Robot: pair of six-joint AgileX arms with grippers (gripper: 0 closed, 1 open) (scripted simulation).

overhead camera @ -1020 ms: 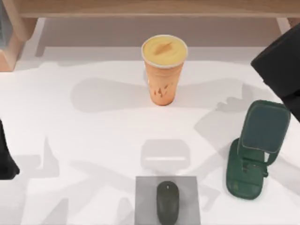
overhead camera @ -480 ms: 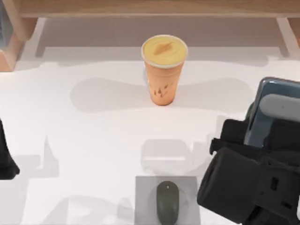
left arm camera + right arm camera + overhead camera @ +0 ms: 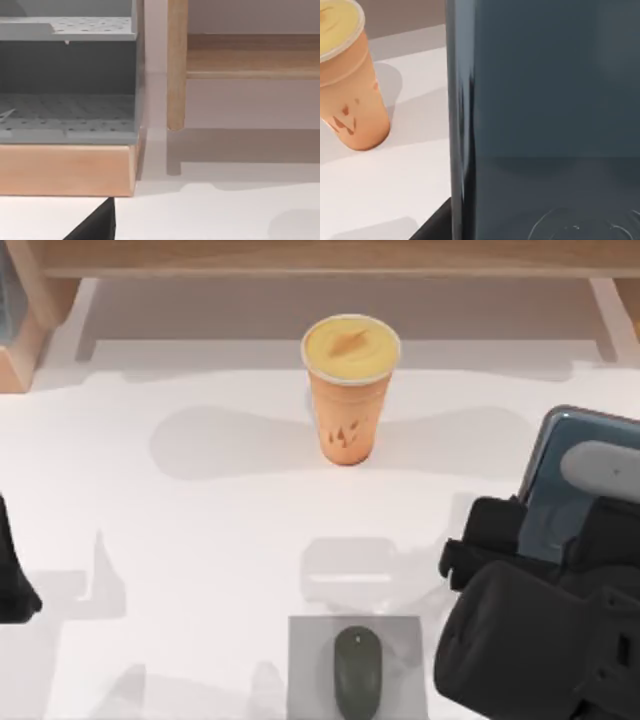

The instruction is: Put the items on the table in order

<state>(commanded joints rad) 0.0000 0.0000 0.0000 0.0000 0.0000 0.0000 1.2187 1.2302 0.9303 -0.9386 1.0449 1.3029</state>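
While beside cup, phone with its broad face in view.

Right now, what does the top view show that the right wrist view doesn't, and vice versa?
Top view alone: the computer mouse lying on the grey square pad at the near edge, the wooden shelf along the far side, the right arm over the table's right side, and the left arm parked at the left edge.
Right wrist view alone: the phone's dark face and side edge up close.
Both: the orange drink cup standing upright, the phone, and the white table.
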